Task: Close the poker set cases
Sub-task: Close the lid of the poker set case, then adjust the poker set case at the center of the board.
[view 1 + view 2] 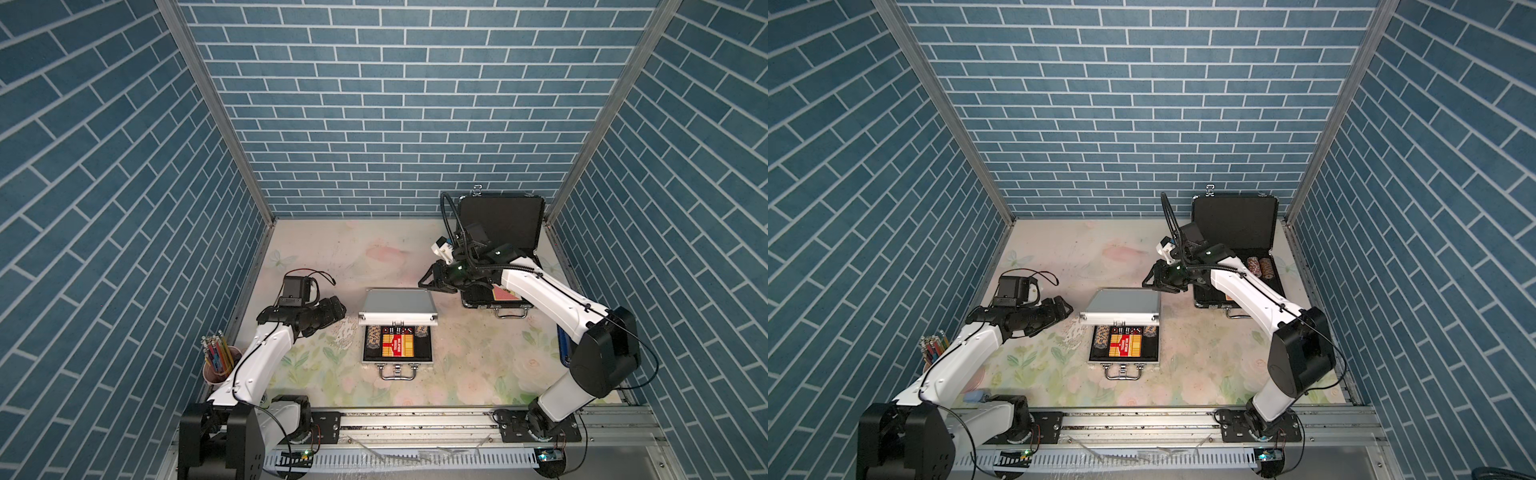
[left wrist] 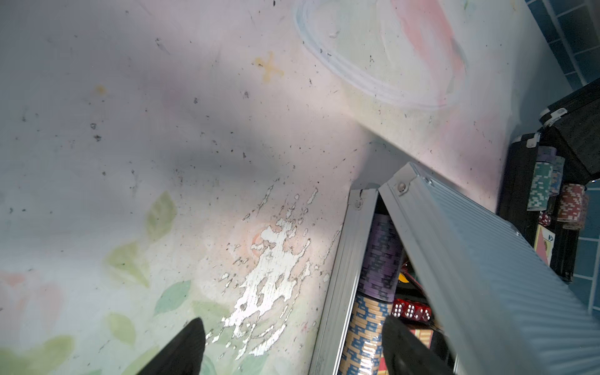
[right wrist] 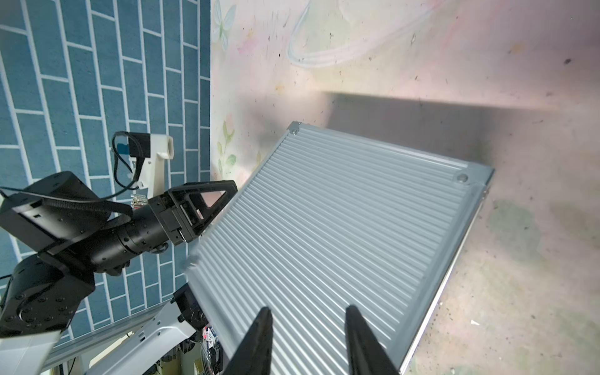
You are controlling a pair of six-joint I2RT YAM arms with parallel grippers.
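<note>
silver case [image 1: 397, 307]: silver-grey, lid ribbed in fine parallel lines, lining black
card box [image 1: 397, 347], inside the silver case: red and yellow
purple chips [image 2: 380, 259], inside the silver case: lilac with darker edge marks
tan chips [image 2: 363, 334], inside the silver case: tan with blue edge marks
dice [image 2: 410, 312], inside the silver case: red, white pips
black case [image 1: 1233, 218], beyond the silver case to the right: black, silver corner fittings
teal chips [image 2: 540, 186], red chips [image 2: 571, 204], in the black case: each checked with white
table [image 1: 332, 257]: pale floral print, pink blooms, green leaves; flaked white patch just left of the silver case
walls [image 1: 395, 104]: blue brick pattern, white joints
cup [image 1: 210, 376], well left of the silver case: pink, holding many-coloured pencils [image 1: 216, 353]
left gripper [image 1: 338, 309], right gripper [image 3: 308, 310]: black
</note>
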